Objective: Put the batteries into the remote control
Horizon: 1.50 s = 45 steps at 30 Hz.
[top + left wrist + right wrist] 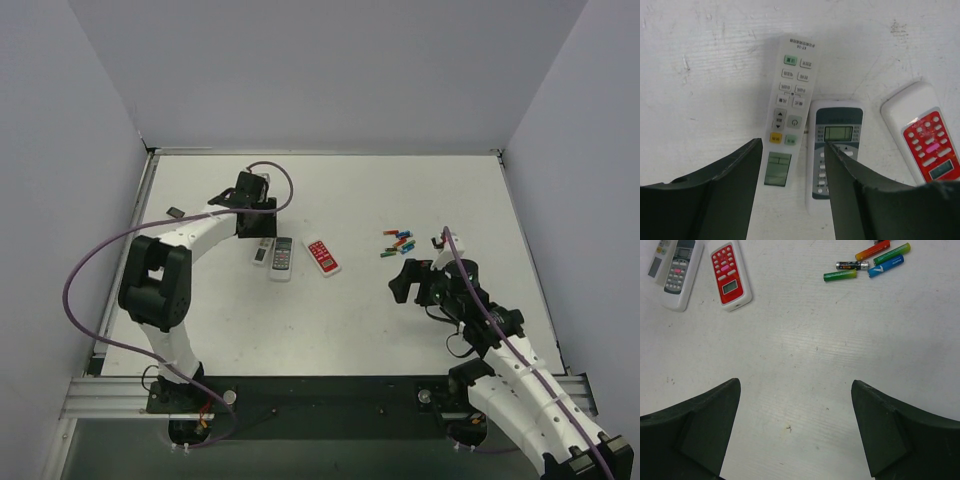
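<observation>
Both spread wide, left pincer (793, 142) above remote control (788, 107), screen end nearest, right pincer (795, 381) near batteries (852, 265)

three remotes lie side by side near the middle of the white tabletop (400, 180): the remote control (262, 254), a grey-faced remote (282, 259) just beside it, and a red-faced remote (322, 255) slightly apart. the left fingers (255, 228) hang over the remote control. the batteries (398, 241) lie scattered farther right, near the right fingers (400, 284).
</observation>
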Tool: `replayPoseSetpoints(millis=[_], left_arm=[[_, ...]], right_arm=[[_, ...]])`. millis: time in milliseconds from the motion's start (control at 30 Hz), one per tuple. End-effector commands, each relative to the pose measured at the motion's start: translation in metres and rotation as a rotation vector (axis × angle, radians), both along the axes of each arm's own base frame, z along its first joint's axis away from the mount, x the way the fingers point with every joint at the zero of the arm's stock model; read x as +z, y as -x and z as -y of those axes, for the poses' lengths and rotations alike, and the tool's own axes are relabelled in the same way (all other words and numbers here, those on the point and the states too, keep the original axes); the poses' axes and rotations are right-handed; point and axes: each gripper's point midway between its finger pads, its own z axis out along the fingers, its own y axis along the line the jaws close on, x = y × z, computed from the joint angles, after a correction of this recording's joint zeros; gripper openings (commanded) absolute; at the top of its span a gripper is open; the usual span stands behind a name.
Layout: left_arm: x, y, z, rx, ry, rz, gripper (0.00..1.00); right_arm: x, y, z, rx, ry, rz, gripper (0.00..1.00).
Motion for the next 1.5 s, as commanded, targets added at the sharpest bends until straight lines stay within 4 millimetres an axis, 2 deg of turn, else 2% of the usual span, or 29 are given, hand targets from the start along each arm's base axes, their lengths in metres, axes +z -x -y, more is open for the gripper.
replayPoseSetpoints(millis=[0,233,367,500,533,633,700,833,867,933,967,1000,1033,1067,1100,1133,1200,1233,1267,1300,1333,1400,1467], left_arm=[[0.004,-0.032,-0.001,-0.011,-0.052,0.040,0.60],[-0.018,-0.055,0.002,-0.015,-0.098,0.018,0.59],[-0.043,-0.052,0.003,-0.029,-0.105,-0.043,0.59],[-0.058,-0.043,0.002,-0.034,-0.117,-0.086,0.58],[-0.059,-0.042,-0.001,-0.036,-0.127,-0.088,0.53],[-0.053,-0.039,-0.002,-0.051,-0.135,-0.085,0.26],[-0.039,-0.038,-0.003,-0.057,-0.135,-0.068,0.16],[-0.001,-0.034,0.001,-0.093,-0.110,-0.014,0.07],[0.021,-0.032,0.006,-0.108,-0.086,0.025,0.06],[0.036,-0.019,0.017,-0.156,-0.043,0.036,0.05],[0.057,-0.013,0.023,-0.181,-0.014,0.076,0.05],[0.067,-0.005,0.034,-0.217,0.018,0.092,0.04],[0.080,0.012,0.046,-0.275,0.085,0.106,0.04],[0.091,0.018,0.057,-0.314,0.136,0.133,0.04],[0.097,0.030,0.069,-0.359,0.181,0.144,0.04],[0.109,0.052,0.081,-0.421,0.268,0.149,0.04],[0.123,0.070,0.098,-0.497,0.359,0.193,0.04],[0.141,0.089,0.109,-0.559,0.433,0.213,0.03],[0.138,0.100,0.115,-0.592,0.466,0.215,0.03],[0.143,0.110,0.120,-0.623,0.502,0.222,0.03],[0.157,0.129,0.128,-0.669,0.572,0.228,0.03],[0.164,0.146,0.138,-0.719,0.647,0.252,0.03],[0.190,0.166,0.150,-0.781,0.751,0.295,0.03]], right_arm=[[-0.003,0.008,0.000,0.031,0.017,0.005,0.87],[-0.006,0.014,0.001,0.030,0.019,-0.008,0.86],[-0.006,0.016,0.001,0.034,0.018,-0.016,0.86],[-0.005,0.014,-0.001,0.038,0.016,-0.018,0.86],[-0.005,0.014,-0.002,0.047,0.016,-0.019,0.86],[0.000,0.014,-0.009,0.080,-0.003,-0.008,0.86],[0.004,0.016,-0.016,0.119,-0.021,0.004,0.86],[0.015,0.021,-0.034,0.228,-0.057,0.044,0.86],[0.019,0.021,-0.038,0.254,-0.059,0.059,0.86],[0.028,0.023,-0.048,0.307,-0.081,0.085,0.86],[0.034,0.022,-0.052,0.326,-0.090,0.099,0.86],[0.042,0.023,-0.058,0.359,-0.112,0.120,0.87],[0.045,0.023,-0.062,0.370,-0.124,0.120,0.87],[0.048,0.024,-0.065,0.381,-0.141,0.117,0.87],[0.066,0.019,-0.072,0.387,-0.187,0.172,0.87],[0.072,0.021,-0.079,0.412,-0.221,0.176,0.87],[0.095,0.017,-0.087,0.426,-0.280,0.235,0.86],[0.103,0.019,-0.092,0.434,-0.330,0.230,0.86],[0.111,0.019,-0.096,0.444,-0.359,0.244,0.86],[0.127,0.018,-0.101,0.459,-0.401,0.288,0.86],[0.132,0.018,-0.105,0.457,-0.445,0.273,0.86],[0.151,0.018,-0.112,0.474,-0.511,0.317,0.85],[0.160,0.017,-0.118,0.474,-0.576,0.307,0.85]])
